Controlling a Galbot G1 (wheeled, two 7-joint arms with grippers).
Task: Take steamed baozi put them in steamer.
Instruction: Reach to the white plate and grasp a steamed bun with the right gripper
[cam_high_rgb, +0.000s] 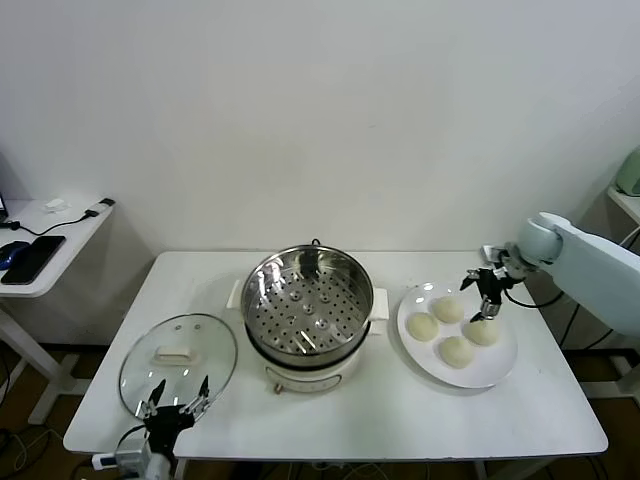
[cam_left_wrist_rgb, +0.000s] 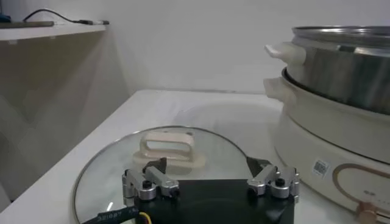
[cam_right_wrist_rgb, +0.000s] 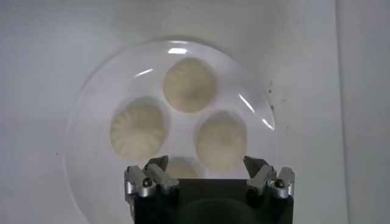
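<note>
Four cream-white baozi lie on a flat white plate (cam_high_rgb: 500, 375) right of the steamer: one at the back (cam_high_rgb: 448, 309), one on the left (cam_high_rgb: 423, 327), one on the right (cam_high_rgb: 483, 332), one at the front (cam_high_rgb: 456, 351). My right gripper (cam_high_rgb: 486, 298) hovers open and empty just above them. In the right wrist view the gripper (cam_right_wrist_rgb: 206, 163) is over the plate (cam_right_wrist_rgb: 91, 109); three baozi show whole (cam_right_wrist_rgb: 189, 85) and one is partly hidden behind it. The steamer (cam_high_rgb: 308, 300) stands mid-table, its perforated tray bare. My left gripper (cam_high_rgb: 178, 395) is open at the front left.
A round glass lid (cam_high_rgb: 178, 360) with a white handle lies flat left of the steamer, right before the left gripper (cam_left_wrist_rgb: 207, 165); it also shows in the left wrist view (cam_left_wrist_rgb: 122, 164). The steamer's base (cam_left_wrist_rgb: 323, 134) is close on one side. A side table (cam_high_rgb: 40, 235) stands far left.
</note>
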